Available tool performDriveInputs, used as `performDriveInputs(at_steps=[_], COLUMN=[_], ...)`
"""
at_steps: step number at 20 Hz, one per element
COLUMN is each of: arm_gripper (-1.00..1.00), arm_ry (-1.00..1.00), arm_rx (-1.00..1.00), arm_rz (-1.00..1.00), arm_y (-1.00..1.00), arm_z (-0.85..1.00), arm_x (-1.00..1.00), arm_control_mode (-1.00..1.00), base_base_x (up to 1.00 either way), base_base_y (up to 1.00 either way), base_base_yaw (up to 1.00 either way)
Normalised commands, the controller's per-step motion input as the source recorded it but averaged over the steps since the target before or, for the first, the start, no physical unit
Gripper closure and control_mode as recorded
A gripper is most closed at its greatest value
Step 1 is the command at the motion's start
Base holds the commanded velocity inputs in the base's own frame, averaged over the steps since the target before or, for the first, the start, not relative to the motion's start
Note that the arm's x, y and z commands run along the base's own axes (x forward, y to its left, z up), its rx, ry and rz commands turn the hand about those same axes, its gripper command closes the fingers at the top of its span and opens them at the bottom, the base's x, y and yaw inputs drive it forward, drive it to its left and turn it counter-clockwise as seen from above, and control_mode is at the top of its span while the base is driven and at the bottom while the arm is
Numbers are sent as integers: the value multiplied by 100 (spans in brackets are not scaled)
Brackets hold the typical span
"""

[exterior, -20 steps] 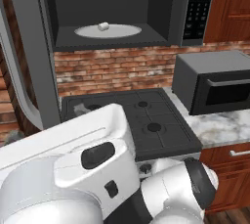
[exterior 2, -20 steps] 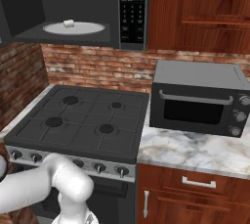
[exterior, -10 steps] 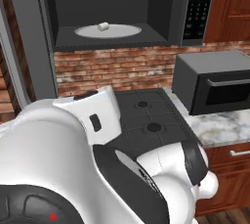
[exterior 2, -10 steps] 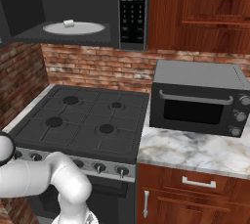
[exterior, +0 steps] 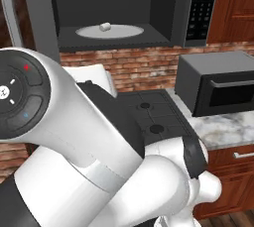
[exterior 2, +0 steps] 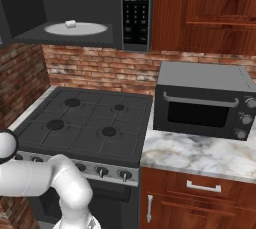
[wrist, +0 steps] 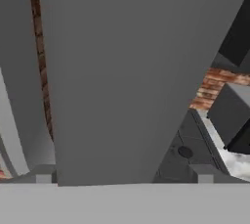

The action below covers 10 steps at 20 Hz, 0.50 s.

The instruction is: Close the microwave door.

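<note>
The microwave (exterior: 163,3) hangs open above the stove, its dark cavity holding a white turntable (exterior: 109,31) with a small white item (exterior: 104,27) on it. The keypad strip (exterior: 201,5) runs down its right side. The microwave door (exterior: 42,15) stands swung out at the left, its curved grey handle (exterior: 9,3) beyond it. In the hand view the door's grey panel (wrist: 122,71) looms very close ahead, with my gripper (wrist: 124,176) open and its fingertips (wrist: 44,174) wide apart just before it. The cavity and turntable (exterior 2: 75,28) also show from the right.
A smaller dark boxy oven (exterior 2: 202,103) sits on the marble counter (exterior 2: 200,155) right of the black gas stove (exterior 2: 85,123). Brick wall (exterior 2: 100,68) runs behind. My own white arm (exterior: 74,137) blocks the lower left of the left base view.
My arm has swung up and to the left, covering much more of the left base view. The microwave door has swung slightly toward closed.
</note>
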Motion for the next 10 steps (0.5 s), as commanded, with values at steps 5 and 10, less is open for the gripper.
performDriveInputs(at_steps=[5,10], arm_gripper=[-100,-100], arm_ry=[12,0], arm_rx=[0,0], arm_rz=[-21,-17], arm_y=[-18,-40], arm_z=[-25,-51], arm_x=[70,92], arm_control_mode=[-100,-100], base_base_x=[0,0], base_base_y=[0,0], base_base_yaw=[0,0])
